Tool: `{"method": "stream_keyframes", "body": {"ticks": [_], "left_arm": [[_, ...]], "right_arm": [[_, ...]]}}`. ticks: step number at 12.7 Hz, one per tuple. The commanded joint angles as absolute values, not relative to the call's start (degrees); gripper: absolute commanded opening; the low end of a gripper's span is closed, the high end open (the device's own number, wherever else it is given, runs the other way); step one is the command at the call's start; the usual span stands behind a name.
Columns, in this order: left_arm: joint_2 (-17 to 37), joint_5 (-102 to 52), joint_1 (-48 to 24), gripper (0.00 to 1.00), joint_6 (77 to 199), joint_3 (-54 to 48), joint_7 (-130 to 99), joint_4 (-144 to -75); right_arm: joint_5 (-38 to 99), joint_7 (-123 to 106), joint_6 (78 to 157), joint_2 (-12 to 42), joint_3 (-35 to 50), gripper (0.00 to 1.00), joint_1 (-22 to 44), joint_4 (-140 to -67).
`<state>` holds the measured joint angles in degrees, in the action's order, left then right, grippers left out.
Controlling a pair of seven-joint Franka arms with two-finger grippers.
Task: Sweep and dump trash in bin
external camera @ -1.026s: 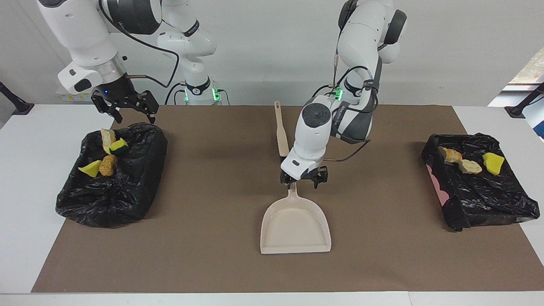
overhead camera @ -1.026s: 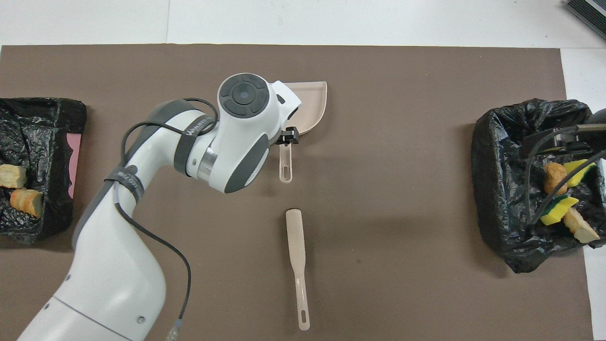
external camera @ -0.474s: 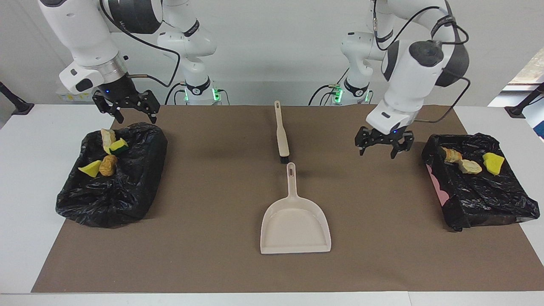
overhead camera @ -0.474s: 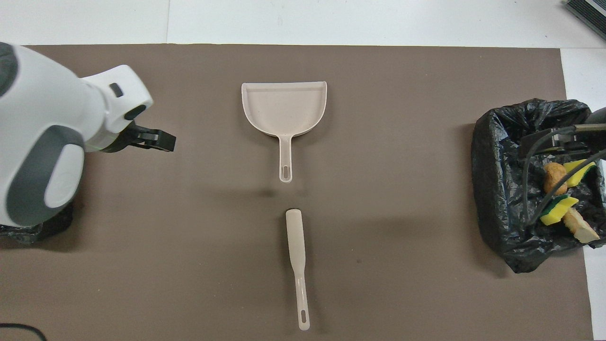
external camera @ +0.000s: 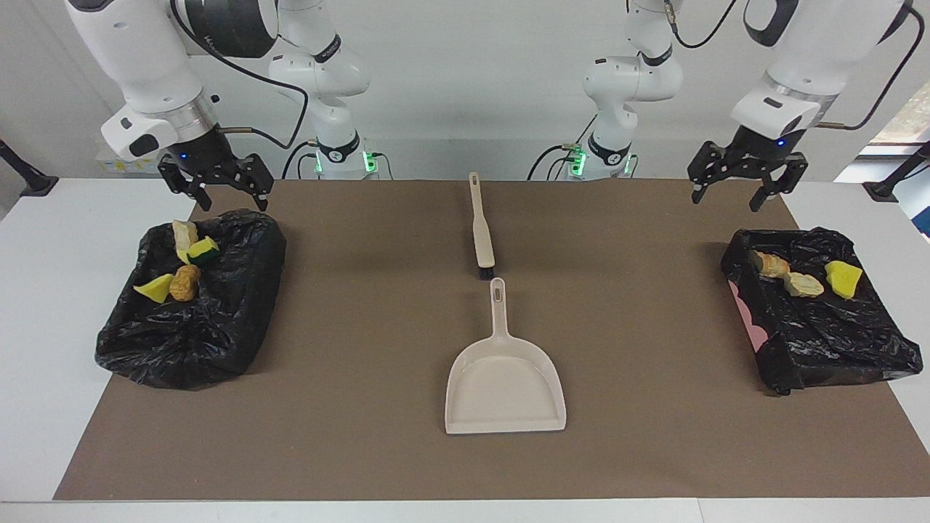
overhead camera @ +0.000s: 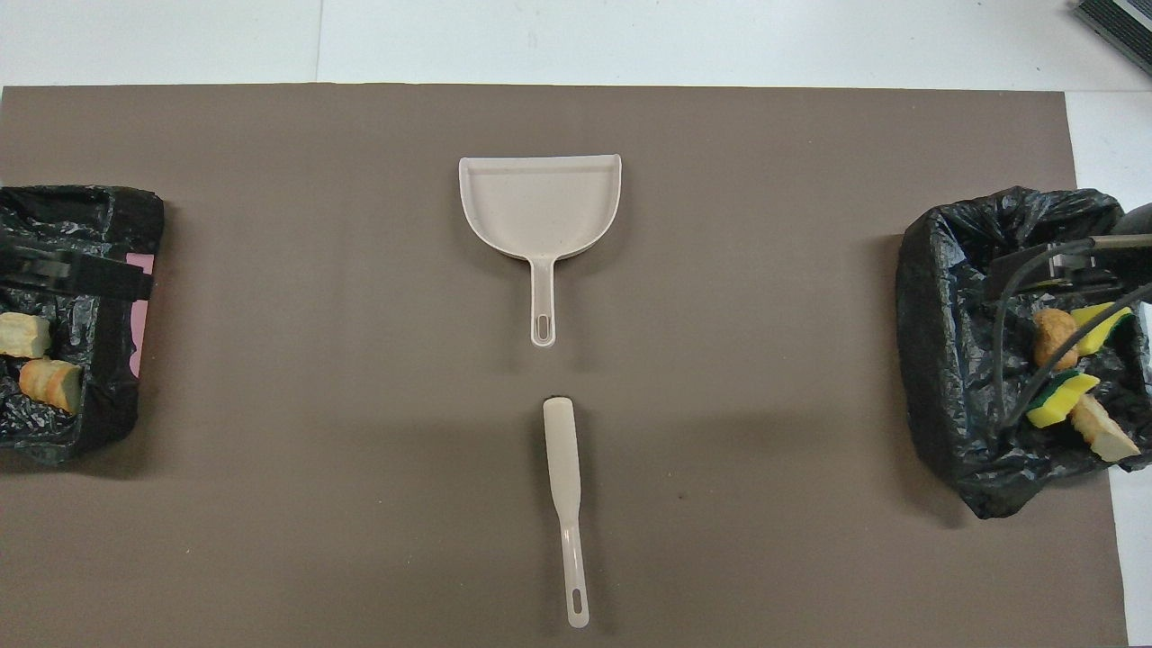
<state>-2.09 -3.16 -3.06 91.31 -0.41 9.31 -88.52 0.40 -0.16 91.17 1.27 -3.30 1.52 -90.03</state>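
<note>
Seven scraps of trash lie in two black-lined bins, with one beige dustpan between the bins. The bin at the right arm's end of the table from the dustpan holds four: two yellow sponge pieces, one of them green-backed, one pale chunk and one orange-brown lump. The bin at the left arm's end holds three: one pale chunk, one orange-brown chunk and one yellow sponge piece. One beige brush lies just beside the dustpan's handle, nearer to the robots.
</note>
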Motion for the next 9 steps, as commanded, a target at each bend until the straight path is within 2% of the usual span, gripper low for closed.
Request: {"method": "stream_keyframes", "body": {"ticks": [1, 3, 9], "left_arm": [[-0.2, -4.3, -2.0, 1.0, 86.6, -0.6, 10.4, -83.2], [1.8, -4.2, -2.0, 1.0, 83.2, -0.6, 10.3, -79.6], [0.7, -3.3, -1.9, 1.0, 84.3, -1.1, 9.8, -80.3]], "right_arm": [[1.5, -0.4, 90.5, 0.8, -2.5, 1.0, 0.4, -89.9], [1.4, -0.4, 90.6, 0.7, -2.5, 1.0, 0.5, -89.9], [1.4, -0.4, 90.6, 0.8, -2.5, 1.0, 0.4, -89.9]]}}
